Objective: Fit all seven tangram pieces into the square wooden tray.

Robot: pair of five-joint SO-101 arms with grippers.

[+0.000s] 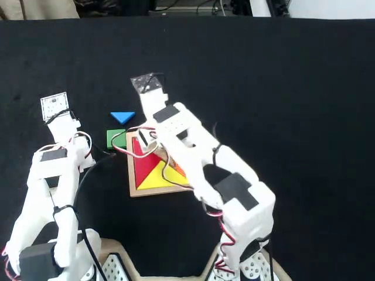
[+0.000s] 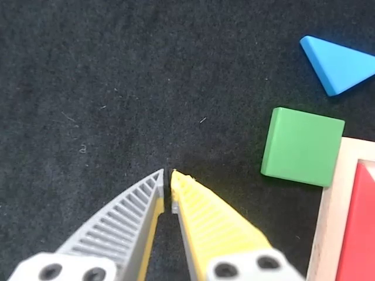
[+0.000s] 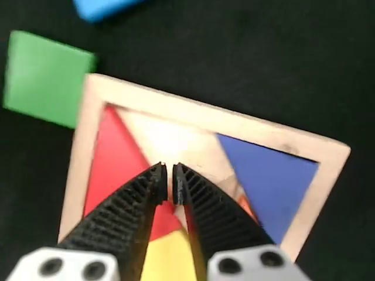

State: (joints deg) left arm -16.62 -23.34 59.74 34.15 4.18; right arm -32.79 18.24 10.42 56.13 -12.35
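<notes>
The right pincer (image 3: 167, 175), tips together on nothing, hangs over the tray (image 3: 205, 119), while the left pincer (image 2: 167, 175), likewise together, has the green square (image 2: 303, 146) beside it.

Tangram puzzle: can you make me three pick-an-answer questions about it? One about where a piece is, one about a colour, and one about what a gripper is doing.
1. Where is the green square?
A) on the black cloth beside the tray
B) inside the tray
C) in a gripper

2. What colour is the triangle lying outside the tray?
A) pink
B) blue
C) white

3. The right gripper above the tray is:
A) wide open
B) holding the green square
C) shut, holding nothing

Answers: A, it lies on the cloth by the tray's corner; B, the loose triangle is blue; C, it is closed up with nothing inside.
</notes>
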